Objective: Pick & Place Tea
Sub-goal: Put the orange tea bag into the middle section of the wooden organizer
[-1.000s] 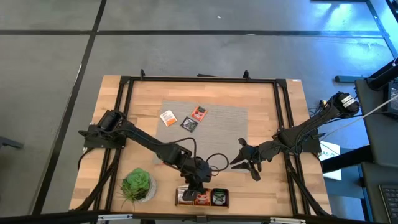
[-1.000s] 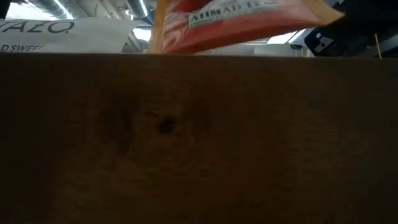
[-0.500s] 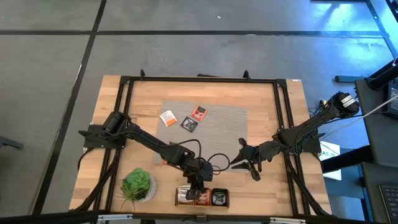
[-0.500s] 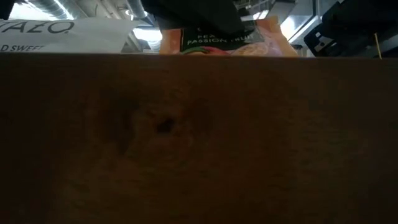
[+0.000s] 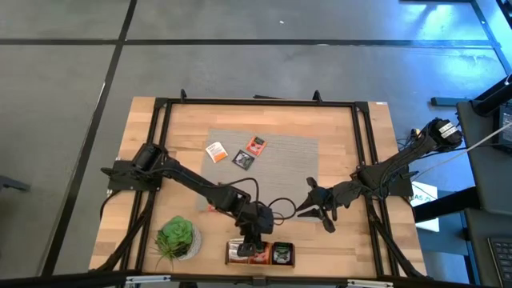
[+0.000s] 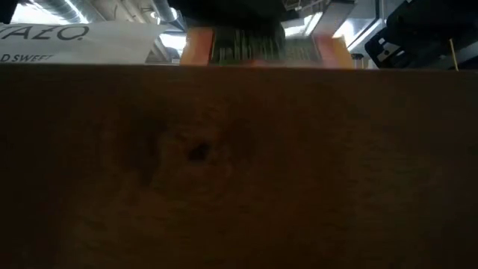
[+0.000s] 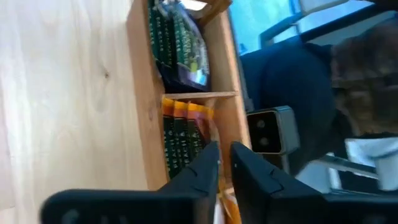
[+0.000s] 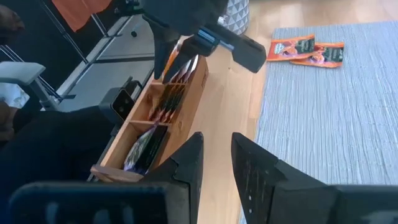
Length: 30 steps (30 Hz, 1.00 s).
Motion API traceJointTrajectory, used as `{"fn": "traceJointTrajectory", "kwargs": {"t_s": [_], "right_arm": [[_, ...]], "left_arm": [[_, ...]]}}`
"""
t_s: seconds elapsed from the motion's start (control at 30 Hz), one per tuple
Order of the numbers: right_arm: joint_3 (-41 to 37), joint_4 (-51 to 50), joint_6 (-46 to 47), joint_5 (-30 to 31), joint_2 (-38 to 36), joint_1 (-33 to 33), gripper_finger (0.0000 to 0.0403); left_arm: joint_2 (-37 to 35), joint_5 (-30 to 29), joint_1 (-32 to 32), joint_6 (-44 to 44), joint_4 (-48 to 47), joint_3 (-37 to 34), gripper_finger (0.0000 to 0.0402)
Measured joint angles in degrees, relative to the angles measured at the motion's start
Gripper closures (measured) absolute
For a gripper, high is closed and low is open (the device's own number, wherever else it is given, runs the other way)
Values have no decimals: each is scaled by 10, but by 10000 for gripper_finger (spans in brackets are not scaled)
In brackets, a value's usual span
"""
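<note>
Pale wooden boards make the table top (image 5: 144,160), with a grey woven mat (image 5: 276,164) in its middle and a dark concrete floor around it. At the near edge of the table stands a small wooden box with compartments (image 5: 260,254). The left gripper (image 5: 253,242) is right above this box, over its middle compartment. In the left wrist view its two dark fingers (image 7: 200,173) stand only a little apart, with a narrow gap between them, and they point down among the orange tea sachets (image 7: 181,134) that stand upright in this compartment. If the fingers still pinch a sachet or only touch it, I cannot tell. The next compartment holds dark purple-and-green sachets (image 7: 180,43). In the low view the box wall fills almost everything, and only a white sachet top and an orange one show above it, the orange one under the dark gripper.

The right gripper (image 5: 317,206) hangs over the near part of the mat, well apart from the box, and holds nothing; its fingers are partly apart. On the far part of the mat lie three loose sachets: a white-and-orange one (image 5: 216,151), a black one (image 5: 243,159) and an orange one (image 5: 256,145), close to each other. A green potted plant (image 5: 176,238) stands near the box, at the left arm's side.
</note>
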Motion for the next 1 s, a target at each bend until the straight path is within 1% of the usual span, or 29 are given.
{"fn": "traceJointTrajectory", "kwargs": {"t_s": [0.2, 0.23, 0.3, 0.47, 0.53, 0.57, 0.67, 0.73, 0.8, 0.9, 1.0], "right_arm": [[0, 19, -3, 0, 0, -10, 317], [0, 19, -8, 0, 0, -14, 317], [0, 23, -23, 0, 0, -21, 317], [0, 27, -81, 0, 0, -46, 317], [0, 27, -108, 0, 0, -52, 317], [0, 27, -119, 0, 0, -54, 317], [0, 27, -158, 1, 0, -59, 317], [0, 27, -174, 1, 0, -60, 317], [0, 32, -164, 7, 0, -65, 317], [0, 57, -131, 7, 0, -94, 317], [0, 70, -115, -12, 5, -132, 317]], "left_arm": [[-2, 82, 21, 6, -2, 0, 317], [-4, 97, 25, 7, -10, 0, 312], [-19, 108, 37, 26, -46, 0, 305], [-85, 70, 66, 94, -148, 0, 302], [-113, 34, 73, 118, -182, -3, 304], [-128, 13, 76, 131, -185, -10, 305], [-180, -60, 83, 165, -159, -57, 305], [-208, -94, 90, 173, -114, -106, 304], [-233, -97, 100, 170, -59, -164, 302], [-261, -98, 113, 147, 18, -247, 301], [-280, -97, 120, 116, 37, -301, 304]]}}
